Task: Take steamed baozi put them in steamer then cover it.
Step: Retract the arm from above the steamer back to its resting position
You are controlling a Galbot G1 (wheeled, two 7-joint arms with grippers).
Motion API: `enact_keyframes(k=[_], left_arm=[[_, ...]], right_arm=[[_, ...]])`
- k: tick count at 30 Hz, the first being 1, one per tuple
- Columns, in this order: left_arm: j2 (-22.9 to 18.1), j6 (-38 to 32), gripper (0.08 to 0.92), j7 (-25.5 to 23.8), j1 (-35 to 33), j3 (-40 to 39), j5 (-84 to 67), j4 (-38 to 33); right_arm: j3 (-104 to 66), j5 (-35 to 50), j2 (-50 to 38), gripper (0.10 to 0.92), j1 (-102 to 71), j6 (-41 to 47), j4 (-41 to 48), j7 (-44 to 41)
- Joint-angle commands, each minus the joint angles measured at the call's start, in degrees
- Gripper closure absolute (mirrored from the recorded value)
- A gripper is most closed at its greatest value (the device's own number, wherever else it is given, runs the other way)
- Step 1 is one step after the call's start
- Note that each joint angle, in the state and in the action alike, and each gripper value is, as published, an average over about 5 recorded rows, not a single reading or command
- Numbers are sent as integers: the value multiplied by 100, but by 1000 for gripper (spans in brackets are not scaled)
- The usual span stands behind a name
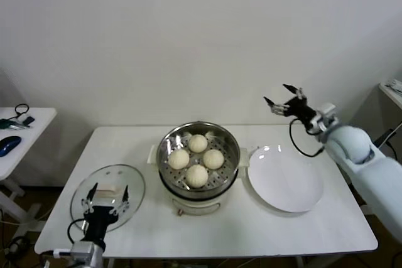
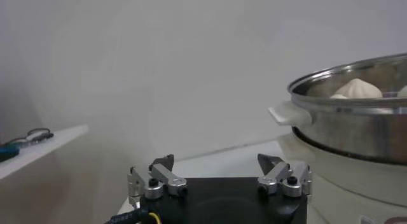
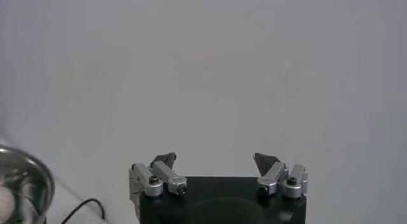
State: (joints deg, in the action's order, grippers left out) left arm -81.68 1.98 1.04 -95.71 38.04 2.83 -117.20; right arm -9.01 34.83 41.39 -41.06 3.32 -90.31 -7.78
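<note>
Several cream-white baozi [image 1: 197,159] lie on the perforated tray inside the shiny steamer [image 1: 168,169] at the table's middle. In the left wrist view the steamer [image 2: 356,126] stands uncovered with a baozi [image 2: 358,88] showing above its rim. The glass cover [image 1: 129,186] lies flat near the table's front left, its cream handle [image 1: 109,187] up. My left gripper [image 1: 107,195] hovers open over the cover, the handle between its fingers' line; the same gripper [image 2: 217,163] holds nothing. My right gripper [image 1: 283,96] is raised open above the table's back right, empty [image 3: 215,160].
A flat white plate [image 1: 286,184] lies bare to the right of the steamer. A small side table [image 1: 19,136] with a blue mouse and scissors stands at the far left. The wall is close behind the table.
</note>
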Motion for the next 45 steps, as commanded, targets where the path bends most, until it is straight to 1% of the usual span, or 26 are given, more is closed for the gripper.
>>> enact_keyframes(k=[1, 4, 6, 10, 11, 14, 20, 25, 30, 37, 45], left_arm=[[24, -598, 177, 274, -27, -20, 1035, 262], [64, -793, 177, 526, -93, 122, 1610, 303], [143, -902, 177, 924, -141, 235, 2240, 308], [305, -1265, 177, 1933, -129, 462, 4206, 486], [341, -1342, 177, 2100, -111, 498, 4724, 594], [439, -1335, 177, 2341, -38, 486, 5778, 1062], [547, -1110, 177, 2501, 341, 367, 7017, 2199], [525, -889, 177, 2589, 657, 333, 7270, 2812], [545, -785, 177, 2627, 890, 274, 7326, 3158], [641, -757, 177, 2631, 1415, 197, 7353, 3751], [731, -736, 177, 2630, 1866, 110, 7380, 4101]], right_arm=[[-3125, -841, 1706, 203, -3849, -2043, -170, 59], [-3041, -1148, 2283, 203, -4011, -2728, 54, 15], [-2960, -1248, 2602, 203, -4124, -3045, 144, 19], [-2792, -1304, 3008, 203, -4373, -3246, 193, 80], [-2750, -1325, 3078, 203, -4424, -3270, 215, 105], [-2662, -1358, 3244, 203, -4525, -3353, 281, 174], [-2640, -1344, 3357, 203, -4667, -3416, 126, 203], [-2698, -1328, 3386, 203, -4782, -3389, -109, 226], [-2767, -1313, 3430, 203, -4883, -3347, -309, 235], [-2812, -1336, 3503, 203, -5034, -3312, -507, 218], [-2884, -1345, 3539, 203, -5182, -3375, -617, 213]])
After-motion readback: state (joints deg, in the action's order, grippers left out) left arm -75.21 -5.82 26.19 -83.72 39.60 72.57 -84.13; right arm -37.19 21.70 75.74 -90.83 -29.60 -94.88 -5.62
